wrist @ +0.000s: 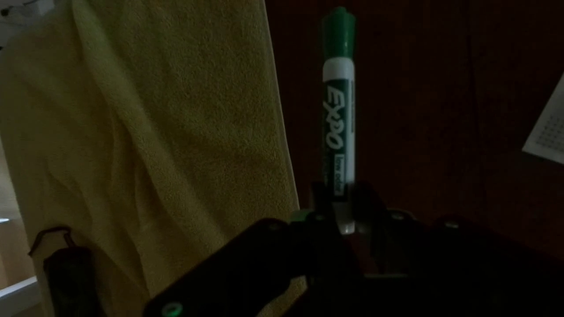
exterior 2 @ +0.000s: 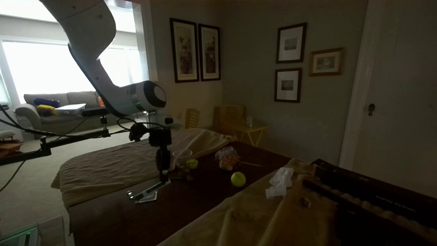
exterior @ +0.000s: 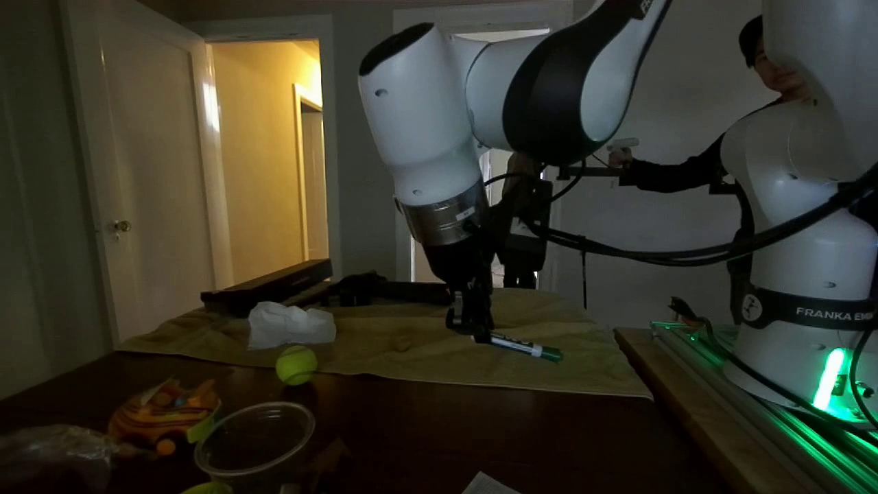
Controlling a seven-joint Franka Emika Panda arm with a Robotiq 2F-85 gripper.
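Grn Expo mkr in claw

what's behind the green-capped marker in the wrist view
Dark tabletop shows on both sides of the marker; whatever lies behind it is covered, and the hand gripping it blocks more below.

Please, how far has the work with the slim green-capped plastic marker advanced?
Done: the marker looks picked up, raised above the dark flat wooden table. In hand: the black jointed gripper grips it opposite the green cap. Left: probably setting it down; it is not yet released.
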